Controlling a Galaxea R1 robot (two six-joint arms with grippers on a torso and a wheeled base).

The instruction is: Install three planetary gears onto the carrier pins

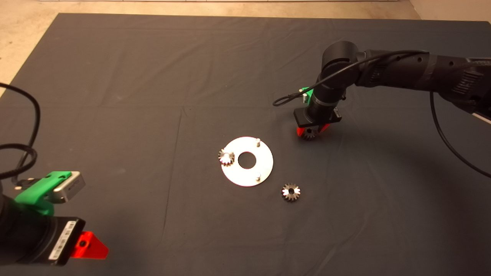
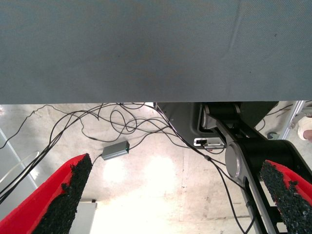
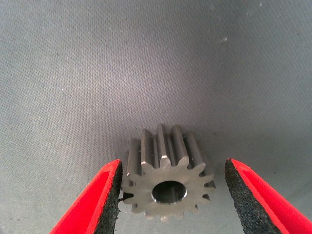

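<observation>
red fingers of the left gripper (image 1: 90,247) sit parked at the lower left edge of the mat (image 1: 126,84), spread wide with nothing between the pads, its wrist view showing only the mat's edge, loose cables and floor beyond.

moving rightward, the silver disc (image 1: 264,168) lies near mid-mat, well to the left of the working gripper and a little nearer the robot. one gear (image 1: 226,157) already sits on the pin at the disc's left rim; two carrier pins (image 1: 258,142) stand bare, one at the far side and one at the near side (image 1: 258,177). a second loose gear (image 1: 291,191) lies flat on the mat just off the disc's near-right edge, nearer the robot than the working gripper.

further right, the right gripper (image 1: 309,132) is down at the mat, fingers closed around the third gear (image 3: 168,185). that gear lies between the pads, both pads touching its teeth, so it is clamped. its bore faces the wrist camera.

judged from this, lifting comes next, and then the far bare pin is the closest target, lying just left of the gripper. the right arm is far nearer than the left.
</observation>
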